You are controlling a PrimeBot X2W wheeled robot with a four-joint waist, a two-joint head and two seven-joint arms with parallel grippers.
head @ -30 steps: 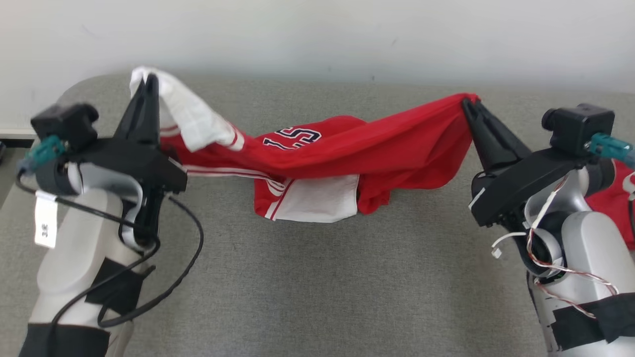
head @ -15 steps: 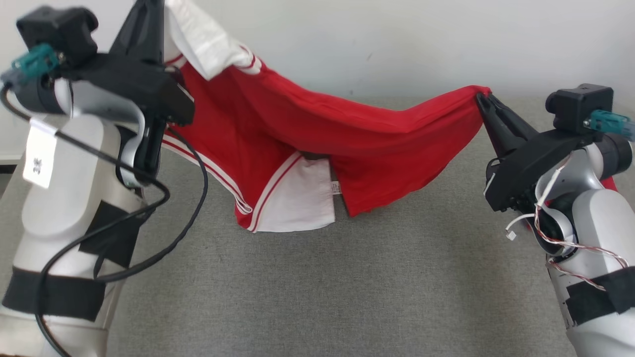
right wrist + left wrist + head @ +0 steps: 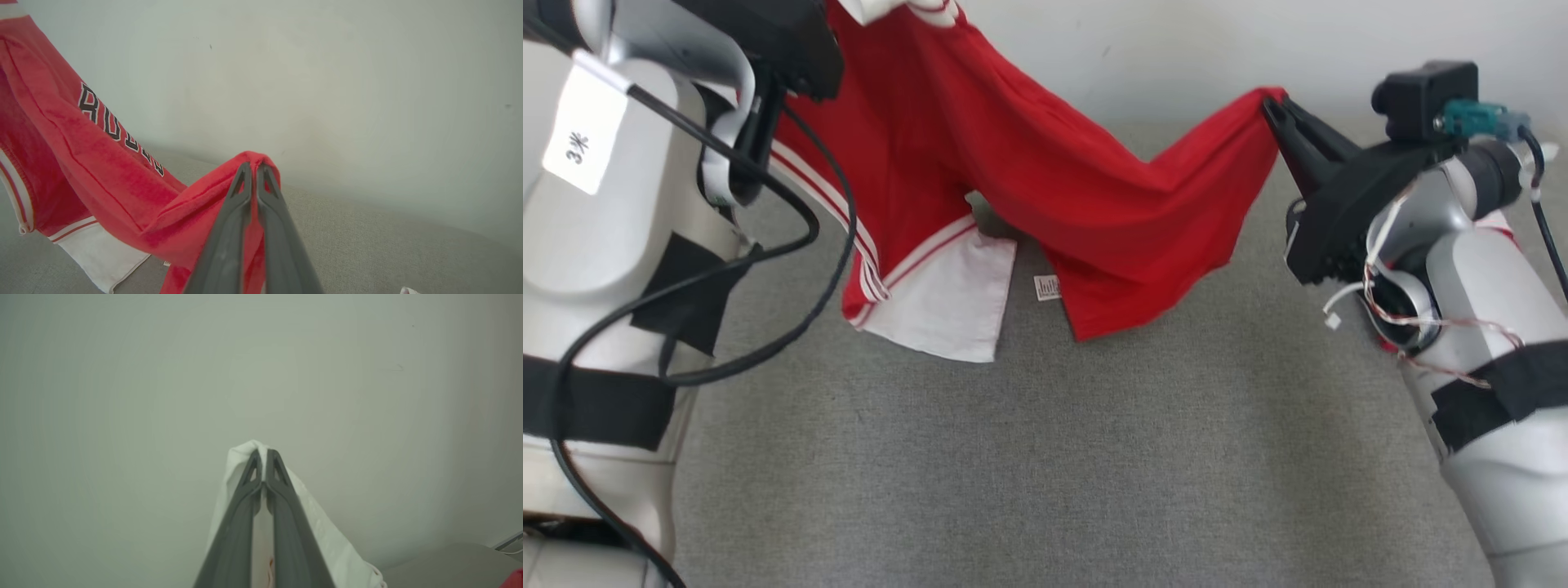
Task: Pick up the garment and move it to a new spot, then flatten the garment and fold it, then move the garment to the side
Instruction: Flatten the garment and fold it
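The garment (image 3: 1045,171), a red jersey with white sleeves and striped trim, hangs stretched between my two grippers above the grey table (image 3: 1094,457). Its lower white sleeve (image 3: 947,302) and red hem dangle just over the surface. My left gripper (image 3: 263,453) is shut on a white fold of the garment (image 3: 327,535), held high against the wall. My right gripper (image 3: 1272,104) is shut on a red corner, lower and to the right. In the right wrist view the fingertips (image 3: 253,166) pinch that red fold, and the lettered front (image 3: 102,122) slopes away to the left.
A pale wall (image 3: 1176,49) stands just behind the table's far edge. A bit of another red cloth (image 3: 1503,230) peeks out behind my right forearm. A loose black cable (image 3: 825,269) loops off my left arm.
My left arm has risen steeply, carrying its end of the garment above the top of the head view. The right gripper shifted slightly. The garment now hangs slanted, lifted off the table.
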